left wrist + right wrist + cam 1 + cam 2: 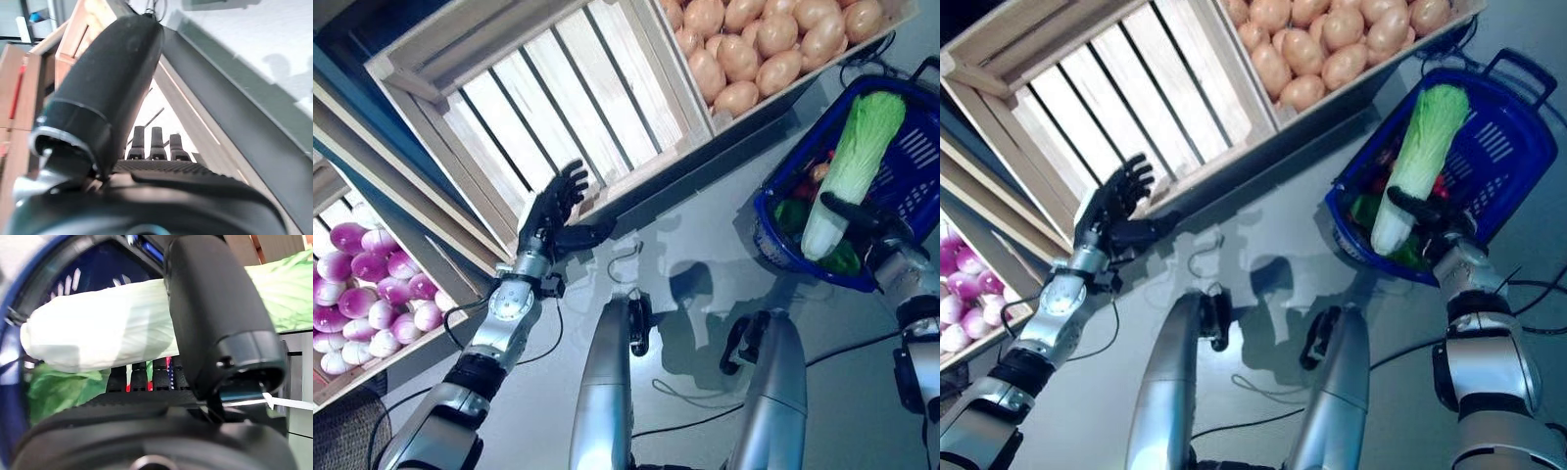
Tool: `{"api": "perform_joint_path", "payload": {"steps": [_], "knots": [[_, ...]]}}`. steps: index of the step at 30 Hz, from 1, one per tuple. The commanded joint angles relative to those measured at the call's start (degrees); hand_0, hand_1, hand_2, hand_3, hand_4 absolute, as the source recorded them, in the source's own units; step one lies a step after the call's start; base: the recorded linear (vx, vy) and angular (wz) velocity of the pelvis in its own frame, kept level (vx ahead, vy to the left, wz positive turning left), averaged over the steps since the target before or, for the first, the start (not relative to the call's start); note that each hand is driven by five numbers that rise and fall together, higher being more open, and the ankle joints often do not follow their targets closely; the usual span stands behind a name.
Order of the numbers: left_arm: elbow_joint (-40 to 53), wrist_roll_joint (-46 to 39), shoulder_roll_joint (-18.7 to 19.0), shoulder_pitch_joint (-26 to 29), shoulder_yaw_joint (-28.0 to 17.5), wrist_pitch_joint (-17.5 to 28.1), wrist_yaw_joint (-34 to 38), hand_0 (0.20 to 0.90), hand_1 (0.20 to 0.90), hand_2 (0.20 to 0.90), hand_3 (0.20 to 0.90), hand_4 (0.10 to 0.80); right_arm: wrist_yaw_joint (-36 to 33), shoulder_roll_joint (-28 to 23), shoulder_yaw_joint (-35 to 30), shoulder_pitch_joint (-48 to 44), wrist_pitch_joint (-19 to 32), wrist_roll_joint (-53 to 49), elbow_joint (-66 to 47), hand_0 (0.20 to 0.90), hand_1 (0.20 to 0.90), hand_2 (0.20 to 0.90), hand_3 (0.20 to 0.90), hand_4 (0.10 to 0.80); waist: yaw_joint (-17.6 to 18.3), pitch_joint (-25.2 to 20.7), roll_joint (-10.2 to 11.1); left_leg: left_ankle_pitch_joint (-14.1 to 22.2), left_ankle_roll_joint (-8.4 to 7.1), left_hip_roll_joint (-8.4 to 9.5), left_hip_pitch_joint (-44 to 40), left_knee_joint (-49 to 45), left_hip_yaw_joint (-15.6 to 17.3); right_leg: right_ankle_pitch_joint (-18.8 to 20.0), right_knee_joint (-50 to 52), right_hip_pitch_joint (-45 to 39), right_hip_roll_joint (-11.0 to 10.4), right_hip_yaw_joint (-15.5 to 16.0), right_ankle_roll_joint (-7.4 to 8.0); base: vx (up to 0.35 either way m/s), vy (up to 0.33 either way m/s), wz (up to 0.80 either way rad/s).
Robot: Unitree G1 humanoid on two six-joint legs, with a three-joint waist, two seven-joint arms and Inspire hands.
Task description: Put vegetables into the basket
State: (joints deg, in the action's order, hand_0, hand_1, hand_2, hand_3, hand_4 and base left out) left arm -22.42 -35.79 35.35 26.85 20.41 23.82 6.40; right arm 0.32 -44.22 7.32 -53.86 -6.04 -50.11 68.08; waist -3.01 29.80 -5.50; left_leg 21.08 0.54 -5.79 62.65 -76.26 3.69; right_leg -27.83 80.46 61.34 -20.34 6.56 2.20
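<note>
Holding a napa cabbage [854,166] over the blue plastic basket [920,171], the robot's right hand [862,217] has its fingers and thumb curled round the pale lower stalk. The cabbage's white butt end points down into the basket and its green leafy top leans toward the basket's far rim. It has not been let go, so this piece looks nearly delivered but not yet placed.

The basket stands on the grey floor [705,255], just in front of the crate of potatoes. Inside it, under the cabbage, lie green vegetables [791,215] and something red [806,189]; what they are exactly cannot be told. So the task seems well under way, with several pieces already in.

The left hand [553,208] hovers at the front edge of an empty slatted wooden crate [548,93], fingers straight and spread, holding nothing.

Three crates are in view. The middle one is empty. The crate at the far right is full of tan potatoes [744,44]. The crate at the far left holds purple-and-white turnips [367,294]. Judging by these, plenty of vegetables remain that could be moved to the basket, once the cabbage is released.
</note>
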Motion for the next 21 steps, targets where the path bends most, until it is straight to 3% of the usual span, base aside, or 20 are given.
{"api": "perform_joint_path", "payload": {"steps": [1,12,21], "knots": [[5.7,-0.6,0.4,3.9,-0.2,5.9,0.4,0.9,0.9,0.9,0.9,0.8,-1.3,-6.5,0.5,-7.6,2.1,-4.2,1.1,0.9,0.9,0.9,0.9,0.8,-0.4,-0.9,-0.8,13.1,3.34,1.33,-3.8,-5.3,0.9,-2.4,0.8,-1.4,1.9,-1.1,-5.99,-0.054,-0.019,0.06],[6.5,-2.6,1.9,6.8,1.2,5.4,-0.2,0.9,0.9,0.9,0.9,0.8,-5.5,-7.3,1.6,-11.6,0.4,-6.5,3.9,0.9,0.9,0.9,0.9,0.8,-0.5,-2.7,-0.2,14.5,3.52,1.5,0.5,-10.9,0.8,-4.0,6.5,2.9,2.3,-1.3,-6.6,-0.039,-0.01,0.01],[4.5,-4.2,2.6,5.5,0.4,5.9,-1.5,0.9,0.9,0.9,0.9,0.8,-3.8,-7.9,-0.4,-8.2,0.3,-6.9,4.4,0.9,0.9,0.9,0.9,0.8,-0.4,-5.1,0.8,13.5,3.23,-0.4,-5.8,-6.0,1.3,-2.4,1.0,-3.2,3.0,-0.1,-6.13,0.006,0.022,-0.04]]}}
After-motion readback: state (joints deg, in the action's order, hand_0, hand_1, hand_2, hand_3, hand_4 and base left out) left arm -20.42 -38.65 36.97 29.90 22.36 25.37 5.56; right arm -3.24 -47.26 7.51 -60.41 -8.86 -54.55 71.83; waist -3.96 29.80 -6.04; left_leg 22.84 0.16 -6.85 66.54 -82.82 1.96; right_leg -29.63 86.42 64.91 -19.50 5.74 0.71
